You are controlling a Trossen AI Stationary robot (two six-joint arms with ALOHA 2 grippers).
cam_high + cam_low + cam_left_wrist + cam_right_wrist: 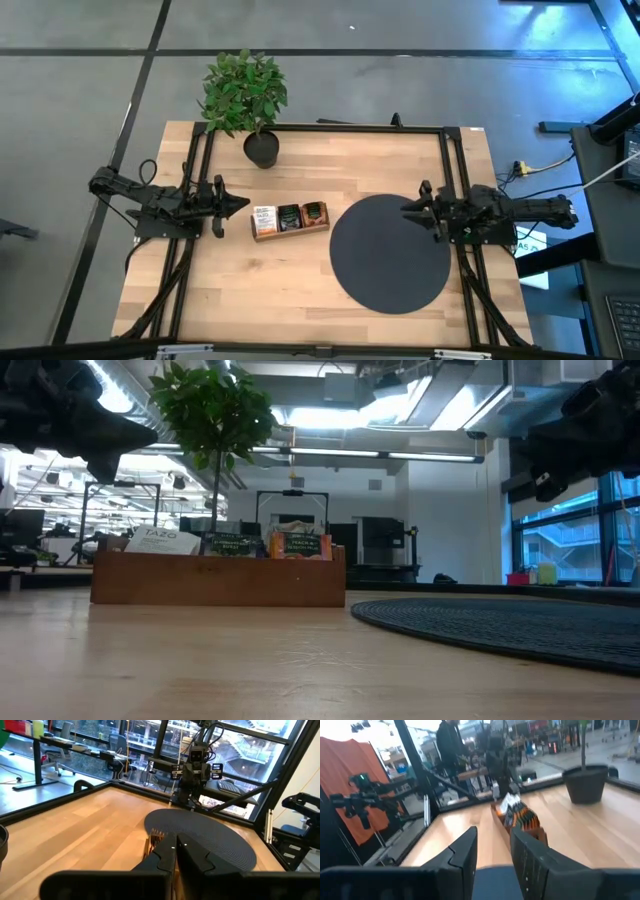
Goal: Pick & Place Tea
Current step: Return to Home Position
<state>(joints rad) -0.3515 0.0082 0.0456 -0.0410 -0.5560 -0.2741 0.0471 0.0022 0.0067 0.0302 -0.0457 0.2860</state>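
Low and right wrist views show tea (300, 545) overtopping tray (215, 582).

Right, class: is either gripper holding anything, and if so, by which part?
Nothing is held: the left gripper is shut empty beside the tray, the right gripper open and empty; the tea sits in the tray.

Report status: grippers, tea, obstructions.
Left gripper shut, empty, left of the tray. Right gripper open, empty, over the mat. Tea sachets stand in all three tray compartments. Potted plant behind tray, apart from both arms.
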